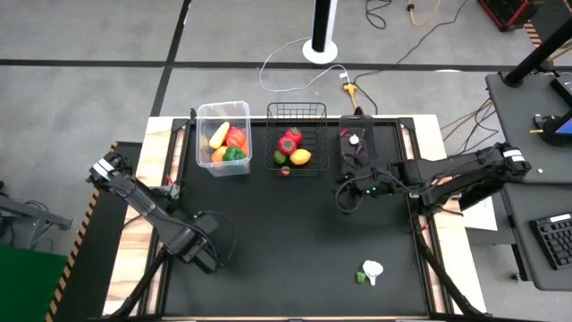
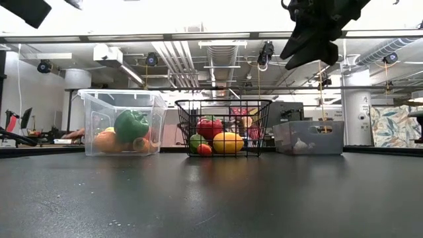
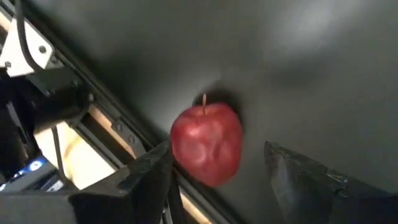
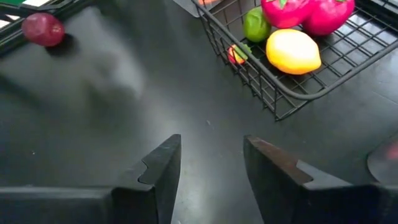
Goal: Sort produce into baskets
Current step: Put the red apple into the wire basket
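Observation:
A red apple (image 3: 206, 144) with a thin stem lies on the black mat near the table's left edge. It also shows far off in the right wrist view (image 4: 43, 29). My left gripper (image 3: 217, 155) is open and low over it, one finger on each side. In the high view the left gripper (image 1: 202, 251) hides the apple. My right gripper (image 4: 211, 149) is open and empty above the mat, in front of the wire basket (image 1: 297, 139) and the dark bin (image 1: 357, 145). The clear tub (image 1: 223, 139) stands at the far left.
The tub holds yellow, orange and green produce. The wire basket holds red peppers (image 4: 305, 12), a lemon (image 4: 292, 51) and a lime (image 4: 255, 25). The bin holds a white piece (image 2: 301, 145). A white and green piece (image 1: 371, 271) lies near the front right. The mat's middle (image 1: 286, 241) is bare.

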